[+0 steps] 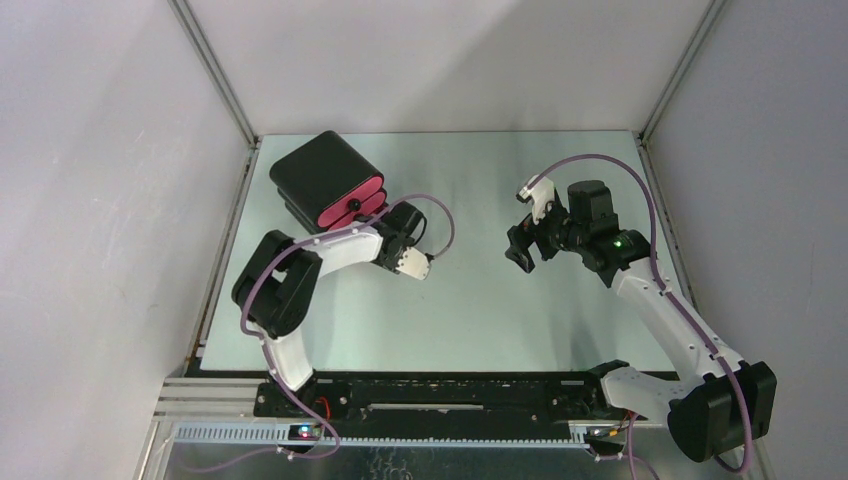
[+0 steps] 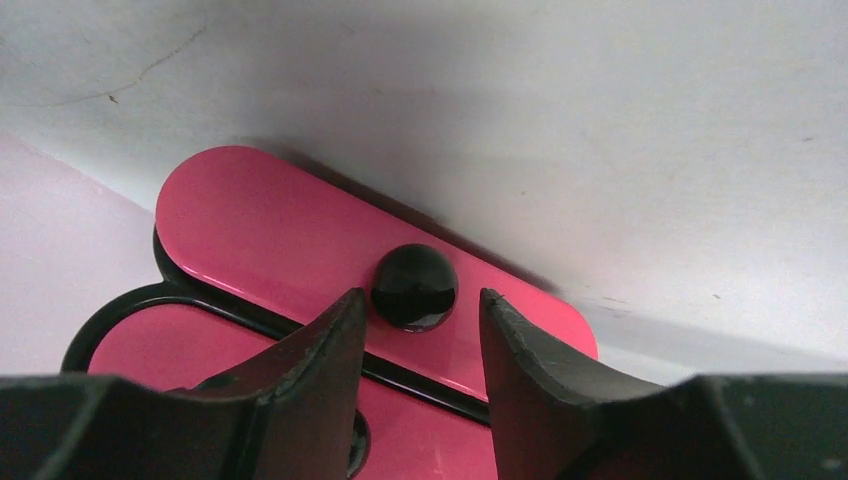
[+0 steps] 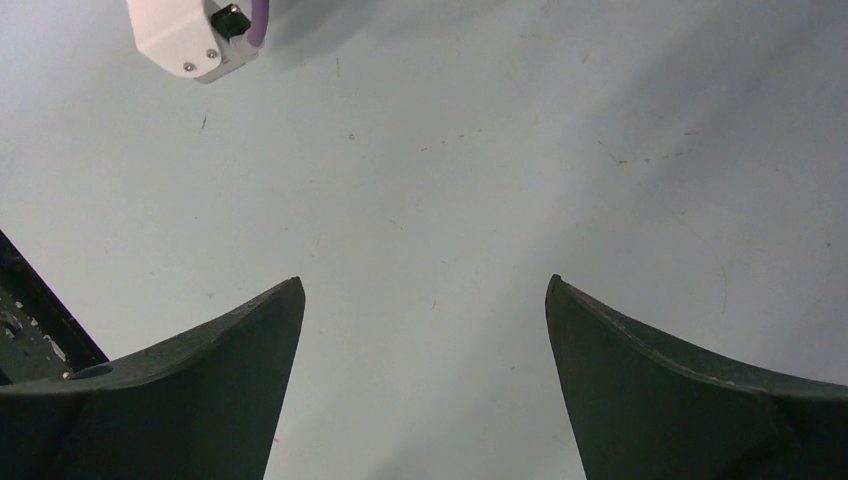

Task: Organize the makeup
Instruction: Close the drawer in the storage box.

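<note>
No lettering, number, label or brand mark can be read on anything in the three views.

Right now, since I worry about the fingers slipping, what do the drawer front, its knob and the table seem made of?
The drawer front looks like glossy pink plastic: soft reflections. The knob is smooth shiny black, plastic or painted metal, unclear. The table is pale, matt, finely scratched; perhaps laminate or coated metal.
</note>
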Available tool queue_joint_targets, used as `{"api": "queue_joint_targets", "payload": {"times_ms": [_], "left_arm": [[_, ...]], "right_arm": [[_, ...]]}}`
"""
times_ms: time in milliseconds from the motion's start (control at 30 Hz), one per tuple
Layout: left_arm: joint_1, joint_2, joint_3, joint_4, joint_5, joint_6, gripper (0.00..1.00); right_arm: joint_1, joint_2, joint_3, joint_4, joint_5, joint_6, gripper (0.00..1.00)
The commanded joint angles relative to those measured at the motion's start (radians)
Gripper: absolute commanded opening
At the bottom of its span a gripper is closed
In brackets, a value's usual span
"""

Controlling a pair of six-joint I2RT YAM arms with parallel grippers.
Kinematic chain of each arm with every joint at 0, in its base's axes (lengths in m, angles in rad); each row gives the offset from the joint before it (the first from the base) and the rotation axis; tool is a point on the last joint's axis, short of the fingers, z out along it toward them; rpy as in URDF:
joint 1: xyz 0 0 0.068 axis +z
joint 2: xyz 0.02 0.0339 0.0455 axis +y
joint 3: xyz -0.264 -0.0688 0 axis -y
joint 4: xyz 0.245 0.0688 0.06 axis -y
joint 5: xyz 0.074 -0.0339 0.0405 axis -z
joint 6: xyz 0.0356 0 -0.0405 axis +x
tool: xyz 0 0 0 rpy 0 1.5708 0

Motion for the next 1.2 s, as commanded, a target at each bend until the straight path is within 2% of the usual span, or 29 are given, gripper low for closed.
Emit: {"api": "queue_joint_targets", "payload": {"times_ms": [0, 333, 767, 1000, 1167], "left_arm": [[0.033, 0.018, 0.061, 0.03, -0.035, 0.04, 0.52], [0.085, 0.037, 0.043, 0.106, -0.08, 0.098, 0.63], [0.096, 0.01, -0.043, 0.227, -0.125, 0.189, 0.72], [0.062, -0.078, -0.066, 0.142, -0.055, 0.1, 0.74], [0.023, -0.195, -0.062, 0.036, 0.136, -0.076, 0.82]], "right_arm": [[-0.005, 0.001, 0.0, 0.009, -0.01, -0.016, 0.99], [-0.005, 0.005, 0.0, 0.009, -0.007, -0.016, 0.99], [-0.004, 0.01, 0.0, 0.007, -0.01, -0.017, 0.99], [-0.003, 0.012, 0.0, 0.008, -0.017, -0.016, 0.99], [-0.004, 0.003, 0.0, 0.012, -0.01, -0.01, 1.0]]}}
